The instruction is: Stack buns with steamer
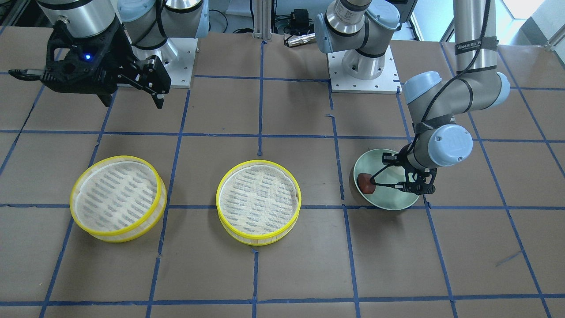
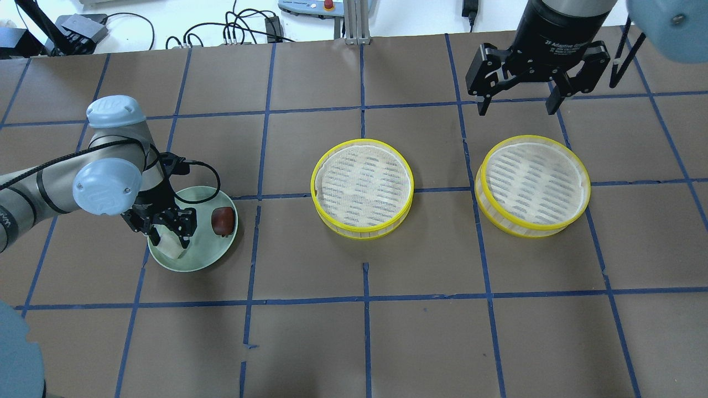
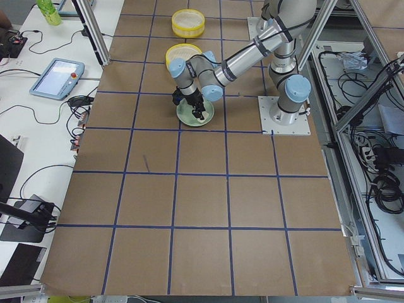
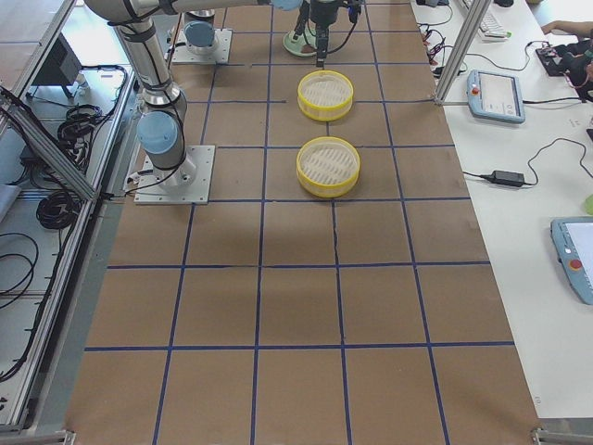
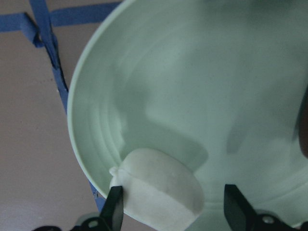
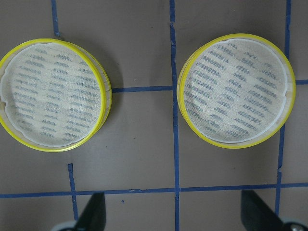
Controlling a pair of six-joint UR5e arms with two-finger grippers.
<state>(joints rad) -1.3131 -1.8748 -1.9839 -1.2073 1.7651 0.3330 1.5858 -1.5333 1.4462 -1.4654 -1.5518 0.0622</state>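
A white oblong bun (image 5: 159, 192) and a reddish-brown round bun (image 2: 222, 220) lie in a pale green plate (image 2: 204, 257) at the table's left. My left gripper (image 2: 168, 240) is down in the plate and open. Its fingers (image 5: 115, 209) stand on either side of the white bun: one touches it, the other is apart from it. The brown bun (image 1: 366, 183) lies apart from the gripper. Two empty yellow-rimmed steamer trays stand at the centre (image 2: 362, 188) and at the right (image 2: 532, 185). My right gripper (image 2: 517, 105) is open and empty, hovering high beyond the right tray.
The table is brown paper with a blue tape grid. The two arm bases (image 1: 362, 66) are bolted at the robot's side. Cables and devices (image 2: 243, 27) lie beyond the far edge. In the right wrist view both trays (image 6: 53, 94) (image 6: 236, 89) show from above.
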